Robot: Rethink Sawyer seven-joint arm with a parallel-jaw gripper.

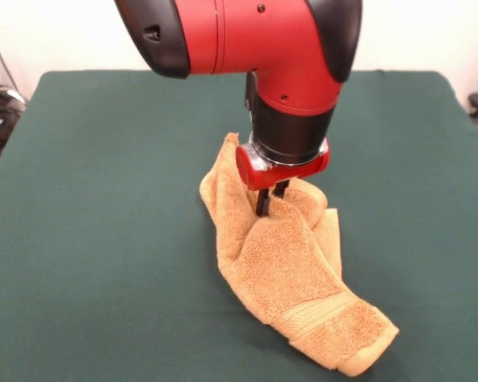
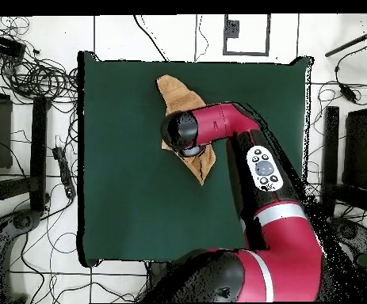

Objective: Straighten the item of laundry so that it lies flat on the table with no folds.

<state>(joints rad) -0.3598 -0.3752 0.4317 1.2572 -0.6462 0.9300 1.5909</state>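
Towel (image 1: 291, 274) lies crumpled near the tabletop's (image 1: 103, 239) middle, stretched from 11 toward 5 o'clock in the front view. Arm (image 1: 247, 40) drops straight down from above; its claw (image 1: 271, 199) is clenched on a raised fold. No readable writing.

A pale, plain wall (image 1: 56, 36) stands behind the far side, evenly lit with no strong shadows. From above, the floor (image 2: 123, 36) is light-coloured with thin dark seams crossing it. Tangles of black cables (image 2: 28, 71) sprawl over it on one side, more cords (image 2: 341, 87) trail on the other, and dark stands (image 2: 12, 158) line both edges. A dark square frame (image 2: 246, 33) lies on the floor.
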